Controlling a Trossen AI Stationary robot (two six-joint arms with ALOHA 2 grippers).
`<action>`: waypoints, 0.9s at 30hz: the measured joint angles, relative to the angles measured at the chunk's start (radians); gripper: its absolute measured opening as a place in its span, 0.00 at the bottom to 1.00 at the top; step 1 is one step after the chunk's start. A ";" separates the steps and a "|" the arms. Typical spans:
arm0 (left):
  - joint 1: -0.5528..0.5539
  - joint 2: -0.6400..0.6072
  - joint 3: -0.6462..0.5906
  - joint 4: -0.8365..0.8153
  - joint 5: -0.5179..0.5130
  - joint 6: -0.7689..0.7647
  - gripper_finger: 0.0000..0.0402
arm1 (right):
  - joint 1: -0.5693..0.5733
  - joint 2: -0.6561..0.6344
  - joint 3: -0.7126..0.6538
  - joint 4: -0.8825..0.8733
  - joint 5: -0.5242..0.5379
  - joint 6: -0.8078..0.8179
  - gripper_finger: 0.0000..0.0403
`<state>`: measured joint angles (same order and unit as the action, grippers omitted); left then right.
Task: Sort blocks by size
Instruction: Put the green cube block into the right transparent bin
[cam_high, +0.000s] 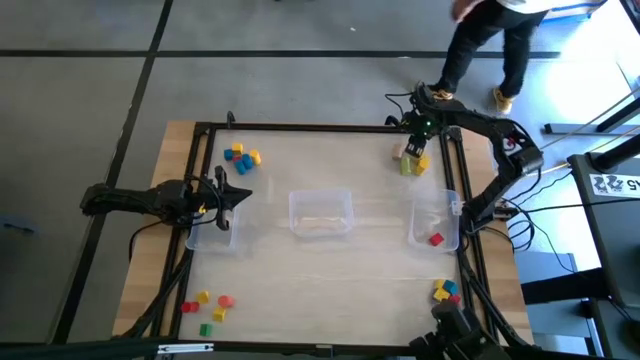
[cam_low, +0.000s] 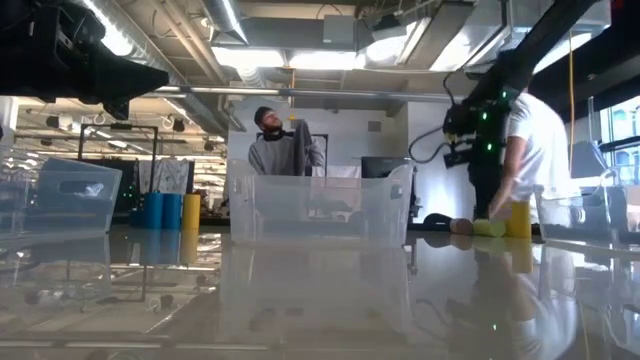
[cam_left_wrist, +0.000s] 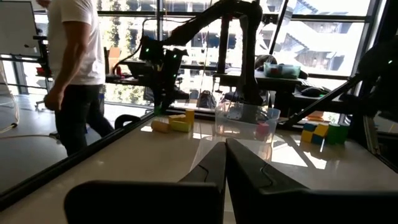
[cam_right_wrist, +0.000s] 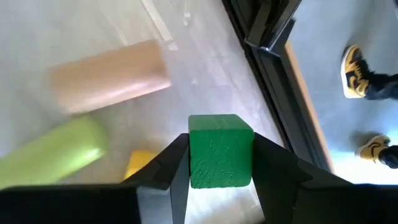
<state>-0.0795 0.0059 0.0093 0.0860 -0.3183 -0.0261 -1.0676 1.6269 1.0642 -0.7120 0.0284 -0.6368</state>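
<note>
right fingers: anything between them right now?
Yes. In the right wrist view a green block sits between the right gripper's fingers, pinched on both sides.

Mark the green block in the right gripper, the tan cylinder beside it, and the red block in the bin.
green block (cam_right_wrist: 220, 150), right wrist view, middle of its facing side.
tan cylinder (cam_right_wrist: 111, 76), right wrist view, middle of its curved side.
red block (cam_high: 436, 239), high view, its top.

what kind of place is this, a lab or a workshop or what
Probably a robotics lab in an open industrial room: a framed table with two arms, exposed ceiling ducts, big windows, and a person standing behind.
</note>
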 joint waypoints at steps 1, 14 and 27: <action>0.000 0.000 0.000 0.000 0.000 0.000 0.01 | 0.011 -0.028 0.006 -0.022 -0.002 0.000 0.35; 0.000 0.000 0.000 0.000 0.000 0.000 0.01 | 0.285 -0.378 0.035 -0.386 -0.004 0.118 0.35; 0.000 0.000 0.000 0.000 0.000 0.000 0.01 | 0.681 -0.574 -0.105 -0.545 -0.004 0.479 0.35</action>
<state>-0.0795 0.0061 0.0092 0.0860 -0.3180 -0.0261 -0.3870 1.0534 0.9590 -1.2572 0.0247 -0.1576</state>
